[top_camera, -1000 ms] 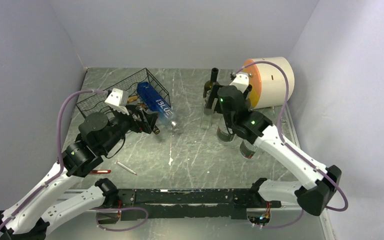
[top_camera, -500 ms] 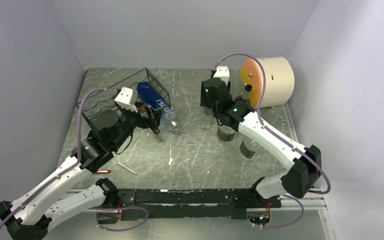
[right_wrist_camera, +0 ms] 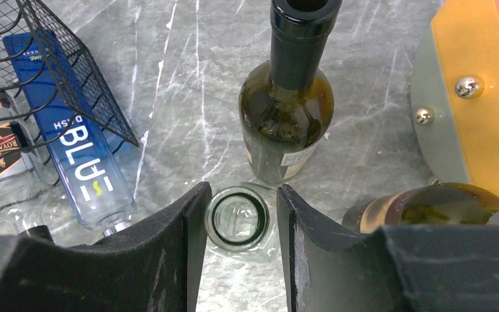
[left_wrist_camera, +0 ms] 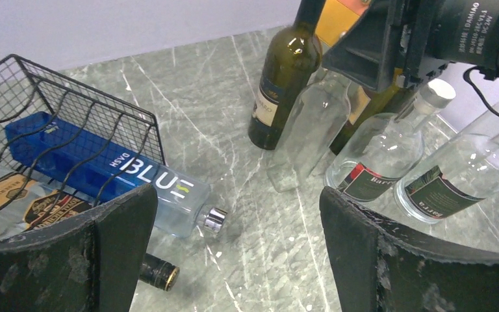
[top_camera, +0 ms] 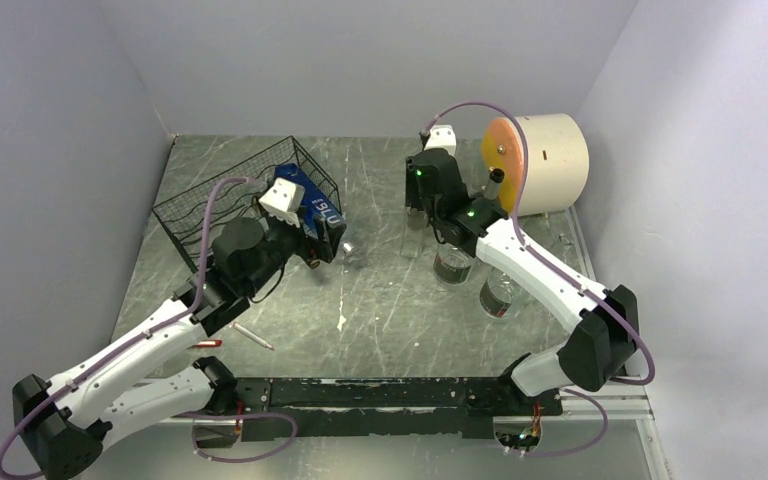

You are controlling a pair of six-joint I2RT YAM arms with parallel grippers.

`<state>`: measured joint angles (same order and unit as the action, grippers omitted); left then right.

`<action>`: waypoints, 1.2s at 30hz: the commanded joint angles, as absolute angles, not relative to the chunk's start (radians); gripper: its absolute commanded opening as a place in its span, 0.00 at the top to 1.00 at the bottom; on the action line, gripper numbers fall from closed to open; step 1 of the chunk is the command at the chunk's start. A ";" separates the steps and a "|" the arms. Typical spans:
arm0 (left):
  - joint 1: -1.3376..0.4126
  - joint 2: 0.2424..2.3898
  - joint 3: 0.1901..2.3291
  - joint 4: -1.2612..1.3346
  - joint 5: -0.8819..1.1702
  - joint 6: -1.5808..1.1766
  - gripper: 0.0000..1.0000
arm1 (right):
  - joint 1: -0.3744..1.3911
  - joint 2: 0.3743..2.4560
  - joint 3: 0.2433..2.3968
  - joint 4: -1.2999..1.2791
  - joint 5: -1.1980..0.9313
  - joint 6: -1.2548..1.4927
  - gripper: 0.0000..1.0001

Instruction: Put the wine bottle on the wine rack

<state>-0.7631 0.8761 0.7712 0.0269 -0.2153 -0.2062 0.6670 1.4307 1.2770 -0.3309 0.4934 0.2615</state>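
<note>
A clear glass wine bottle (right_wrist_camera: 237, 218) stands upright right of centre, also seen from the side (left_wrist_camera: 308, 130). My right gripper (right_wrist_camera: 242, 195) comes down over its neck. The left pad touches the rim and only a sliver of gap shows at the right pad. A dark green wine bottle (right_wrist_camera: 286, 117) stands just behind it. The black wire wine rack (top_camera: 200, 205) sits at the back left, with a blue bottle (left_wrist_camera: 104, 169) and a clear bottle with an orange-and-black label (left_wrist_camera: 159, 273) lying in it. My left gripper (left_wrist_camera: 237, 201) hangs open and holds nothing, by the rack's right end.
Two clear labelled spirit bottles (top_camera: 453, 265) (top_camera: 497, 293) stand under my right arm. Another dark bottle (right_wrist_camera: 422, 208) stands beside a cream drum with an orange face (top_camera: 545, 160) at the back right. A pen (top_camera: 250, 335) lies near the front left.
My right gripper moved left over the clear bottle and its jaws closed in on the neck. My left arm reached further towards the rack's right end, jaws staying wide.
</note>
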 commanded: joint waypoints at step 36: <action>-0.768 1.231 0.644 0.463 0.249 -0.152 0.04 | 0.641 1.233 1.353 -0.435 -0.057 0.183 1.00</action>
<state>-0.7631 1.2121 0.6613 0.3508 0.1047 -0.1936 0.6460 1.2774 1.2907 -0.4431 0.0795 0.1604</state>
